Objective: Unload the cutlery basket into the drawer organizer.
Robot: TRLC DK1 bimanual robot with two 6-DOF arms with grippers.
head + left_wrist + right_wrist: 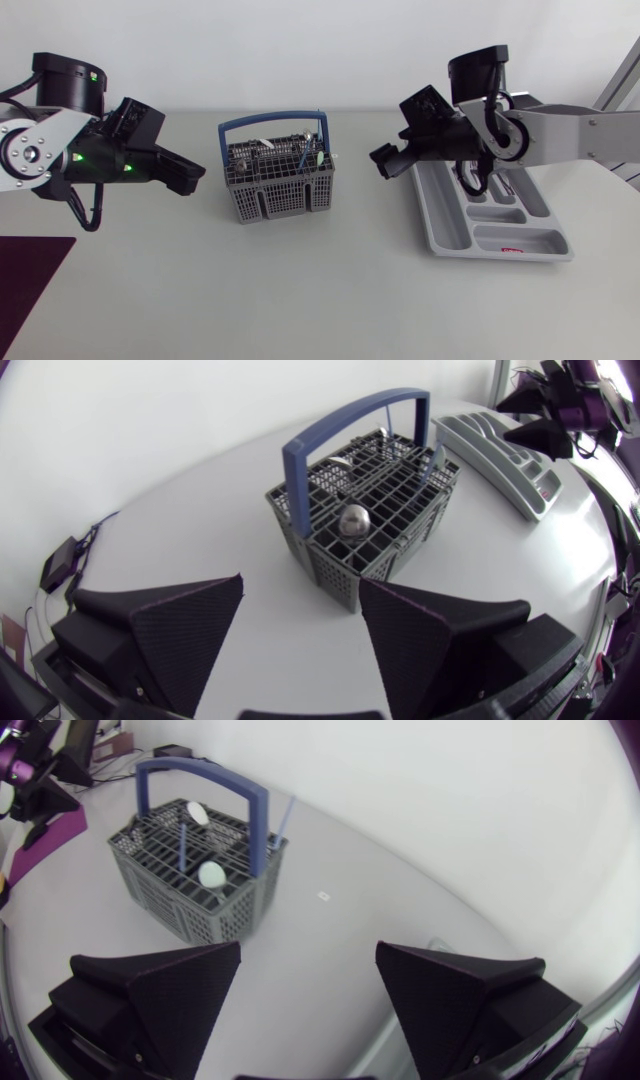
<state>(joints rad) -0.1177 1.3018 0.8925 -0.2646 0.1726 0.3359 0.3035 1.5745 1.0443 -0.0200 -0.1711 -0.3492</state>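
The left claw stands wide open and empty, facing the cutlery basket from the left side of the counter. The right claw, equally spread and holding nothing, hangs between the basket and the drawer organizer. The basket sits mid-counter toward the far edge, with spoons upright inside. The organizer lies nearer the right edge.

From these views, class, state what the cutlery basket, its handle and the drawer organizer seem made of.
Cutlery basket: likely moulded plastic, matte grey; fine lattice walls. Handle: probably plastic, smooth blue. Drawer organizer: seemingly plastic, light grey, slight sheen, moulded compartments.
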